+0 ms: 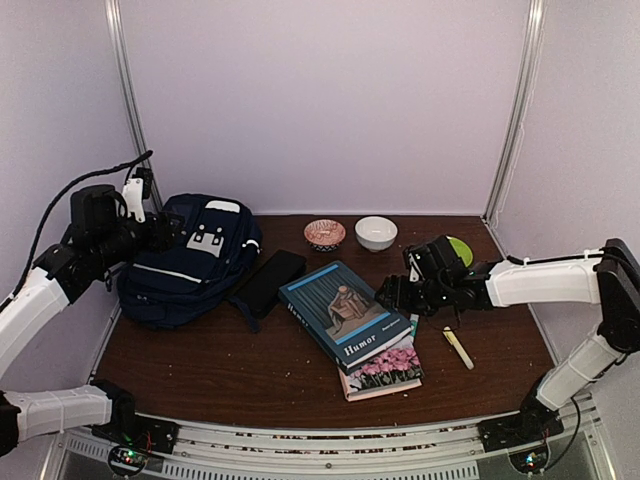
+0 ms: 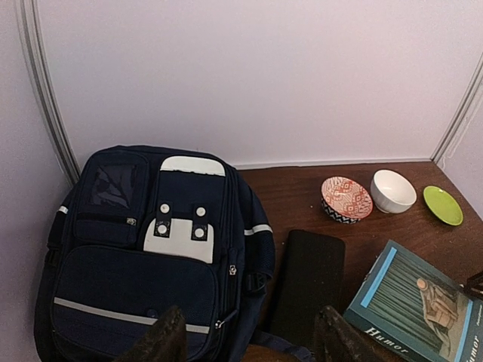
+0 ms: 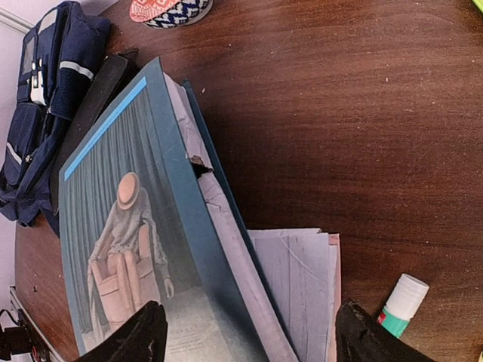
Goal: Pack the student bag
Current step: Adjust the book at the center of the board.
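The student bag (image 1: 188, 262) is a navy backpack with white patches, lying front up at the back left, its zips shut (image 2: 136, 249). My left gripper (image 1: 168, 232) hovers at its upper left edge, open and empty; in the left wrist view the left gripper (image 2: 249, 343) has its fingers wide apart above the bag's right side. A blue book titled Humor (image 1: 343, 313) lies on a pink flowered book (image 1: 386, 371). My right gripper (image 1: 396, 296) is low at the blue book's right edge, open. The right gripper (image 3: 249, 343) straddles the blue book (image 3: 128, 226) and the lower book's pages (image 3: 302, 286).
A flat black case (image 1: 268, 282) lies between bag and books. At the back stand a patterned bowl (image 1: 325, 234), a white bowl (image 1: 376, 233) and a green plate (image 1: 461, 250). A yellow marker (image 1: 458, 347) and a glue stick (image 3: 401, 303) lie right of the books.
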Robot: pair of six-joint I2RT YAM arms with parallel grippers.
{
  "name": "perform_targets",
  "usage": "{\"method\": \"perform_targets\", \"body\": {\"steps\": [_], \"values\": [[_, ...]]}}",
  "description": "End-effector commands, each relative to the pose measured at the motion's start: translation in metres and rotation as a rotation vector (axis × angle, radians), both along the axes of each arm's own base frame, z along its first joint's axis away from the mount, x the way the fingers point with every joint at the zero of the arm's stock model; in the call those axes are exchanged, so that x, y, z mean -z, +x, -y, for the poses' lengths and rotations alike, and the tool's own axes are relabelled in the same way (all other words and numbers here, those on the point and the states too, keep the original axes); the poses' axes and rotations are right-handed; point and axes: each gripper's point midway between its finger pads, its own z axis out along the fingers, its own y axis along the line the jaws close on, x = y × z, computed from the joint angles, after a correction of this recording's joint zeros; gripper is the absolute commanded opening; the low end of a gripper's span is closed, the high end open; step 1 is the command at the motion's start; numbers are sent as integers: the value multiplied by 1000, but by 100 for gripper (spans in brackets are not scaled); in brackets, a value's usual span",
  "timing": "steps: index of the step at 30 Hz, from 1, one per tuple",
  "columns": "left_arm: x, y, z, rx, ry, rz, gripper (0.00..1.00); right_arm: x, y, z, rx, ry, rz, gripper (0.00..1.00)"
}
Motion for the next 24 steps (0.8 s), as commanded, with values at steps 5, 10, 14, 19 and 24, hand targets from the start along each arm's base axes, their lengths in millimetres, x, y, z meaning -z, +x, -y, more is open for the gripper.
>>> {"method": "perform_targets", "body": {"steps": [5,10,14,19,24], "values": [[-16,4,1,-8,-24,41,98,-5,-14,-21,-63,-6,1,74],[-15,5,3,1,-26,33,98,-3,-26,-23,-60,-11,-14,71],[-14,5,3,-3,-25,29,98,-2,-44,-22,-52,4,-28,69],[-7,8,5,2,-22,8,98,-13,-43,-15,-29,8,11,70],[0,11,3,-10,-10,-16,97,-20,-18,-11,-51,-32,16,71]]}}
